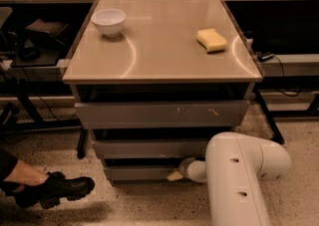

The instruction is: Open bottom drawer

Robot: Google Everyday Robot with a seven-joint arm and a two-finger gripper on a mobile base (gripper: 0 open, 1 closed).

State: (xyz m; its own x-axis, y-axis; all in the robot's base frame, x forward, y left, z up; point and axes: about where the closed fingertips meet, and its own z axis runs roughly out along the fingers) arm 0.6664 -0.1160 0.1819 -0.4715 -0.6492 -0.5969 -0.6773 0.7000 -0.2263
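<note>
I read this as the engagement step. My end effector (175,174) is low down at the front of the cabinet, its pale tip in front of the lower part of the bottom drawer (134,173), towards the right end of that panel. The white arm (239,180) reaches in from the right and hides the drawer's right corner. I cannot tell whether the end effector is released or clenched, because only a small pale wedge of it shows against the panel.

The bottom drawer is the lowest and narrowest of three grey fronts, directly under the middle drawer (149,149), which in turn sits under the wide, scratched top drawer (159,114). From here it looks shut, or out by very little, so I judge the pull has hardly begun, if at all.

The panel has no handle, so the next move calls for a firm hook on its top lip. After that I would pull straight out along the drawer's run, towards the camera, keeping level so the tip neither slips off nor catches the middle drawer above. The shoe (60,190) on the floor to the left is well apart from the drawer's path. The bowl (109,22) and sponge (212,40) on the worktop (164,56) play no part.
</note>
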